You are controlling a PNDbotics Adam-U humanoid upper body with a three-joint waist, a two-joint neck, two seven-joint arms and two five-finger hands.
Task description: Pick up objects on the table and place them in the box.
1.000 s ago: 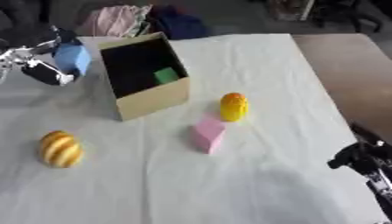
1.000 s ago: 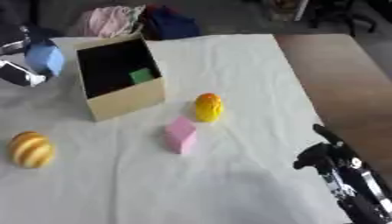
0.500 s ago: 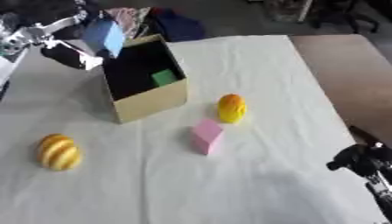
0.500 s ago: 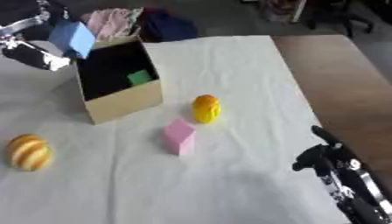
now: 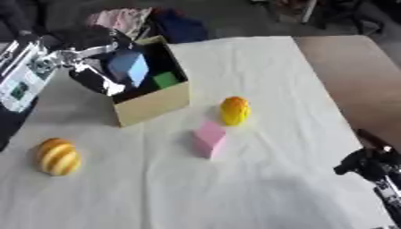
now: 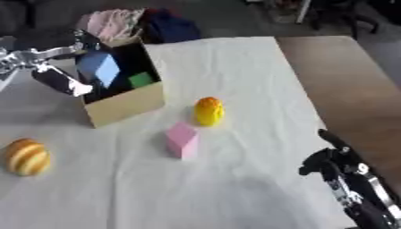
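An open cardboard box (image 5: pixel 156 103) stands at the back left of the white-covered table, with a green block (image 5: pixel 165 80) inside. My left hand (image 5: pixel 92 74) reaches in from the left and is shut on a blue block (image 5: pixel 129 68), holding it over the box's opening. On the cloth lie an orange-yellow egg-shaped thing (image 5: pixel 234 110), a pink block (image 5: pixel 209 137) and a striped yellow ball (image 5: pixel 57 156) at the left. My right hand (image 6: pixel 338 164) rests near the lower right corner; its fingers are unclear.
The white cloth (image 5: pixel 250 188) covers most of the table; bare brown tabletop (image 5: pixel 352 76) shows at the right. Piled clothes (image 5: pixel 149 22) lie behind the box. A patterned panel (image 5: pixel 19 76) of my left arm sits at the left edge.
My left hand has carried the blue block from left of the box, up past its back corner, to over the box's opening. The view has shifted slightly.
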